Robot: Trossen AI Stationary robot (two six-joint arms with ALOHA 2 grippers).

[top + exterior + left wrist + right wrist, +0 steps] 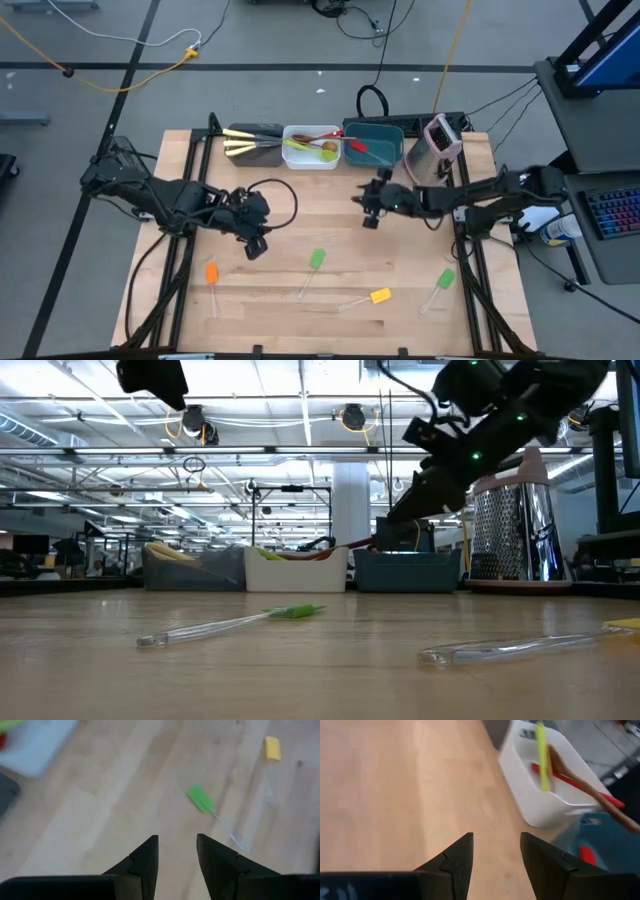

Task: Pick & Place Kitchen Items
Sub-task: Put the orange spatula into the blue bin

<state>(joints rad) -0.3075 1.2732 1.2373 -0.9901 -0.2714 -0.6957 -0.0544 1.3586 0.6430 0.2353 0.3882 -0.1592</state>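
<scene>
Several clear-handled spatulas lie flat on the wooden table: an orange-headed one (212, 274), a green-headed one (316, 261), a yellow-headed one (379, 296) and a second green-headed one (445, 279). My left gripper (256, 247) hovers open and empty left of the middle green spatula, which shows in its wrist view (201, 800). My right gripper (370, 212) is open and empty in mid-table, below the tubs. The white tub (555, 785) holds green, red and wooden spoons.
A dark tub (254, 145) with cream-handled knives, the white tub (311, 148) and a teal tub (375, 143) stand in a row at the far edge. A pink-and-grey grater (441, 137) stands right of them. Bare wood lies between the grippers.
</scene>
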